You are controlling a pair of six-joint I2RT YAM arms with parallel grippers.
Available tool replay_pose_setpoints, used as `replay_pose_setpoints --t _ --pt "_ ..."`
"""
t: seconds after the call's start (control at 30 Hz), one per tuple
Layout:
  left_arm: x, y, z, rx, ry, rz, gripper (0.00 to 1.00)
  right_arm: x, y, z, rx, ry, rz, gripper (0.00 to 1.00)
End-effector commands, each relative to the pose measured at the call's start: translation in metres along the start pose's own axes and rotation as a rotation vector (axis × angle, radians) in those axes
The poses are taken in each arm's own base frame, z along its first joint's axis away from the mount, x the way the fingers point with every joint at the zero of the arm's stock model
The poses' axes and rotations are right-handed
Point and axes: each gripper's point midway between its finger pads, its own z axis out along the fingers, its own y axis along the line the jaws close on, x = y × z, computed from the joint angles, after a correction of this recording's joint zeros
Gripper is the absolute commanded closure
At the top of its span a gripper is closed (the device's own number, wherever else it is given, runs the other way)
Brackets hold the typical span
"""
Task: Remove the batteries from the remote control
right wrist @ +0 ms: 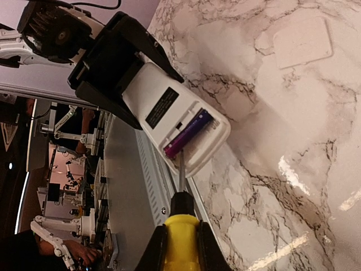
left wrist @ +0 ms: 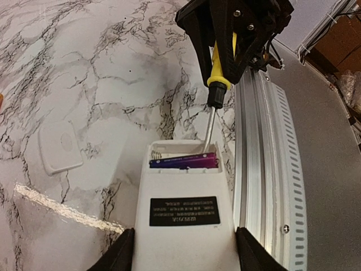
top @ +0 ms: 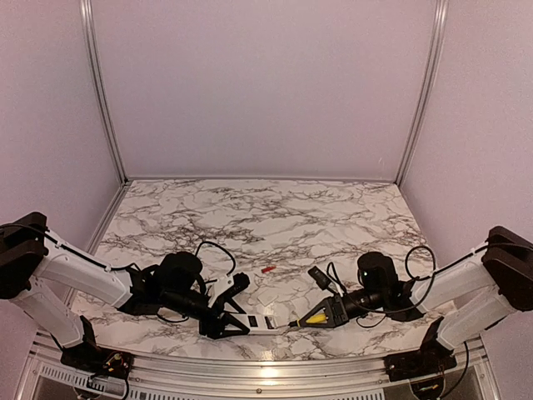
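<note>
My left gripper [top: 236,310] [left wrist: 185,257] is shut on the white remote control [top: 260,319] [left wrist: 183,226], which is held back up off the table near the table's front edge. Its battery bay is open, and one dark blue-purple battery [left wrist: 183,162] [right wrist: 189,132] lies inside. The slot beside that battery is empty. A red battery [top: 267,269] lies loose on the marble beyond the remote. My right gripper [top: 323,314] [right wrist: 180,257] is shut on a yellow-handled screwdriver [top: 313,317] [right wrist: 181,231] [left wrist: 217,68]. Its tip is in the bay at one end of the battery.
The small squarish white cover piece [left wrist: 59,148] [right wrist: 303,42] lies flat on the marble beside the remote. The table's metal front rail [left wrist: 265,169] [right wrist: 155,180] runs close along the remote's side. Purple walls enclose the back and sides.
</note>
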Motion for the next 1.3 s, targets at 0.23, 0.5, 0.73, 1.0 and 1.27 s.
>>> replay_pose_setpoints --t 0.23,0.5,0.73,1.0,1.27 --pt "-0.018 -0.017 0.007 0.103 -0.054 0.014 1.0 -0.009 0.021 -0.008 -0.05 -0.078 -0.121 1.0" --pt "-0.016 -0.019 0.012 0.128 -0.013 0.002 1.0 -0.019 0.02 -0.013 0.009 -0.118 -0.145 1.0" --pt "-0.012 -0.021 0.012 0.137 0.014 -0.006 1.0 -0.033 0.015 -0.02 0.118 -0.168 -0.194 1.0" --pt "-0.011 -0.022 0.012 0.147 0.021 -0.017 1.0 -0.03 0.009 -0.016 0.123 -0.149 -0.18 1.0" --pt "-0.01 -0.024 0.013 0.167 0.026 -0.019 1.0 -0.036 0.008 -0.006 0.103 -0.128 -0.18 1.0"
